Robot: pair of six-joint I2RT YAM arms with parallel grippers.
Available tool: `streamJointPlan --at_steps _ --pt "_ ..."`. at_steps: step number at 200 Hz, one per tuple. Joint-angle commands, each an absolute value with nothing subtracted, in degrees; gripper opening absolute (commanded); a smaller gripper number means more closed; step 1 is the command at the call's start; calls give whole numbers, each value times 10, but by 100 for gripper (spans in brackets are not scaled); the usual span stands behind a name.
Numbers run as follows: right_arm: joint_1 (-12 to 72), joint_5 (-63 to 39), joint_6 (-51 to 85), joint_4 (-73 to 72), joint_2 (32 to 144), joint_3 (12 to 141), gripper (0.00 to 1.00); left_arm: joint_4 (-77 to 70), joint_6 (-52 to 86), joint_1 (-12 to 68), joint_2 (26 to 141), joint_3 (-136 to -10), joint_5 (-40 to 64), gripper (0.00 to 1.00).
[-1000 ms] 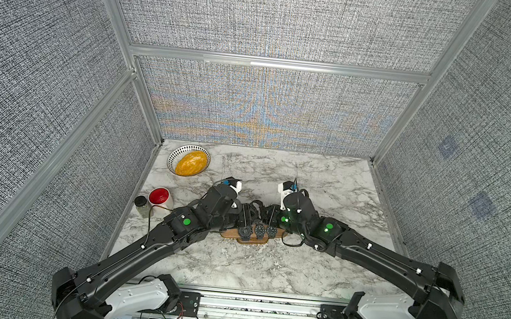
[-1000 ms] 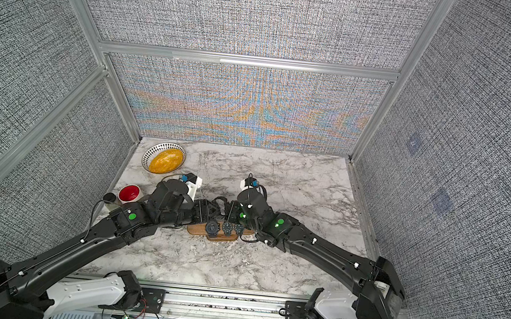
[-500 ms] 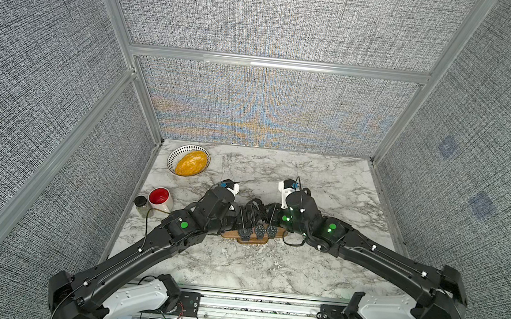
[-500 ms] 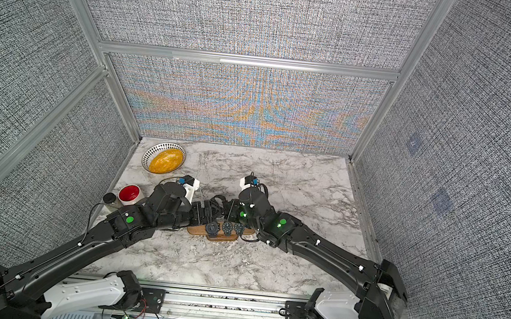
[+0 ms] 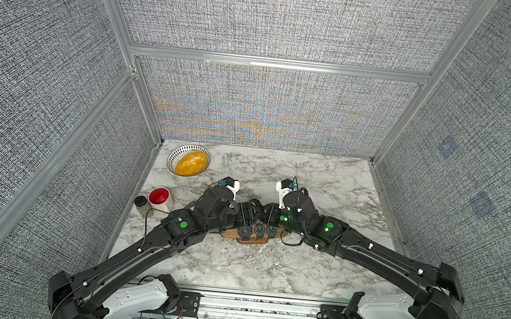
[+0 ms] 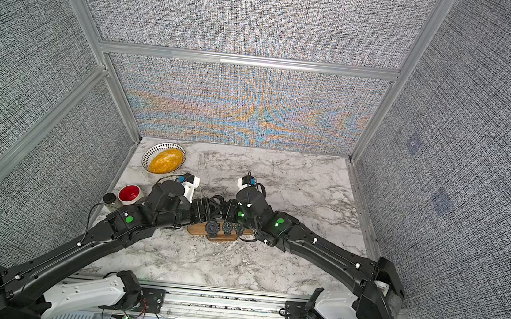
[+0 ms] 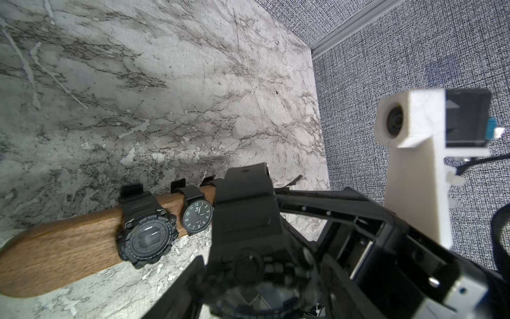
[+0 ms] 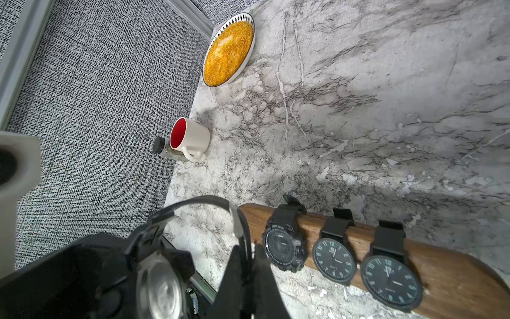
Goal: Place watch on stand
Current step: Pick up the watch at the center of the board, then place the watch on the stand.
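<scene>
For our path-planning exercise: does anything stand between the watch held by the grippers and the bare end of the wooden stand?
The mounted watches do. The held watch hangs beside the stand, whose bare end lies beyond the three mounted watches.

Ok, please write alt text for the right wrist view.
Three black watches sit on a wooden stand on a marble table; the right end effector grips a fourth watch by its strap. Farther off: a red-lined mug, a jar, a bowl of yellow grains.
</scene>
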State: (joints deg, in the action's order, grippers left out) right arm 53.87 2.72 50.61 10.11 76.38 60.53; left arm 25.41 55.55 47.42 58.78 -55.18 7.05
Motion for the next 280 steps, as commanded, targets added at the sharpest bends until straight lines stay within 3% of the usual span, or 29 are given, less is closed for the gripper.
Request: streamJointPlan --at_steps 1,33,93,153,175,197,212,236,280 --pt "540 33 502 88 765 606 0 251 558 474 586 -553 69 63" --pt "541 32 502 87 766 607 0 258 556 474 593 -555 68 56" --pt "543 27 498 86 769 608 0 266 551 474 608 -556 70 57" --pt "544 15 494 86 774 612 0 284 544 474 595 -555 47 47" --pt "544 14 494 84 774 610 16 288 545 474 590 -549 42 44" --pt "543 18 490 96 771 611 44 311 537 474 582 -551 33 42" --pt "543 28 488 109 765 610 57 341 527 474 573 -554 25 39" --pt "541 53 483 133 754 607 65 401 512 474 549 -555 5 36" --pt "519 87 472 163 711 580 67 525 495 474 482 -542 -22 33"
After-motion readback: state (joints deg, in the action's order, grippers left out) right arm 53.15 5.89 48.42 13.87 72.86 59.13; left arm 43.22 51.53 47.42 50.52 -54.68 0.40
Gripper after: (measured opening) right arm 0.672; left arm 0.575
